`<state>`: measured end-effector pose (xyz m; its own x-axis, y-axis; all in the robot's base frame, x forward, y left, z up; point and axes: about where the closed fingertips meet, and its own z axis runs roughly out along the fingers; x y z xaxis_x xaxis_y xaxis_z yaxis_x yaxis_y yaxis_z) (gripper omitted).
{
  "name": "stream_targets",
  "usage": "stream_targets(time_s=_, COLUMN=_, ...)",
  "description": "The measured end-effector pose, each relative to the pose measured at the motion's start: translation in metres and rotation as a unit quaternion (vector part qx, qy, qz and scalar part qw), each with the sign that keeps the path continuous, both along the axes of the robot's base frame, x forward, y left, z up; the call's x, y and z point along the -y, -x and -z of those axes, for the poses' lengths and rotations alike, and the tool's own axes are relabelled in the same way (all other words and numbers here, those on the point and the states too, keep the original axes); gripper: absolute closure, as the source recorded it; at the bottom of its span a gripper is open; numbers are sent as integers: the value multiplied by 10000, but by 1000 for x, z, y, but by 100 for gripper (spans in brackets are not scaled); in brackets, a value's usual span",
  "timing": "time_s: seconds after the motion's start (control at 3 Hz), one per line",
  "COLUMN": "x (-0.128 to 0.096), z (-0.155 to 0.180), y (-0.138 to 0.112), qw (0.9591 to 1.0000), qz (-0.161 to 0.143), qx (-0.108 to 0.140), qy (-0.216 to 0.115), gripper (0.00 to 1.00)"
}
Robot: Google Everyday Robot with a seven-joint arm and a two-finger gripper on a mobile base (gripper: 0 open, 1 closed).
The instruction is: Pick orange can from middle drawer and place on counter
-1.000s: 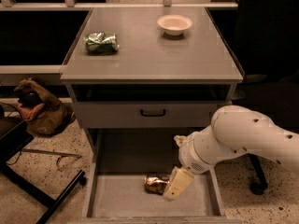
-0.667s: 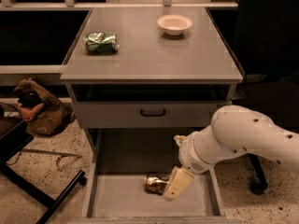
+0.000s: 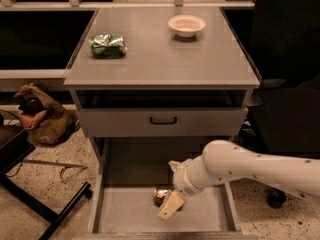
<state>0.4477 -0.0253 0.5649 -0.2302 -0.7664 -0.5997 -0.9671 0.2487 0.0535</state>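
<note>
1. Gripper (image 3: pixel 170 204) hangs low inside the middle drawer (image 3: pixel 125 216), at the end of the white arm that reaches in from the bench's right side, over the drawer's right wall.
2. The orange can (image 3: pixel 160 195) lies on the drawer floor, about midway between the left and right walls and nearer the front edge than the back.
3. The gripper's pale tip overlaps the can's right side, so the can lies just to the left of the claw and touches it or nearly does. The part that shows sticks out toward the drawer's left wall.
4. The claw is open, not clamped on the can.
5. The can's long axis seems to run roughly left to right, though too little of it shows to be sure.
6. The counter (image 3: pixel 165 64) is well above, over the closed drawer front (image 3: pixel 200 121) with its black handle.
7. A green dented can (image 3: pixel 107 44) sits near the counter's left edge and a white bowl (image 3: pixel 186 25) near the back edge; the front half looks the likely landing spot.
</note>
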Motion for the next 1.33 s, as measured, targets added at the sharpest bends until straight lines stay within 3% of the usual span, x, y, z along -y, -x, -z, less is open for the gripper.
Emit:
stream_targets(time_s=0.33, x=-37, z=76, y=-8, qw=9996, qz=91, qx=-113, qy=-252, gripper=0)
stream_targets(time_s=0.67, x=-44, z=91, y=-19, qw=9988, qz=318, qx=-5, qy=-385, gripper=0)
stream_targets(time_s=1.33, x=-46, z=108, y=-33, qw=9975, qz=443, qx=108, qy=-544, gripper=0)
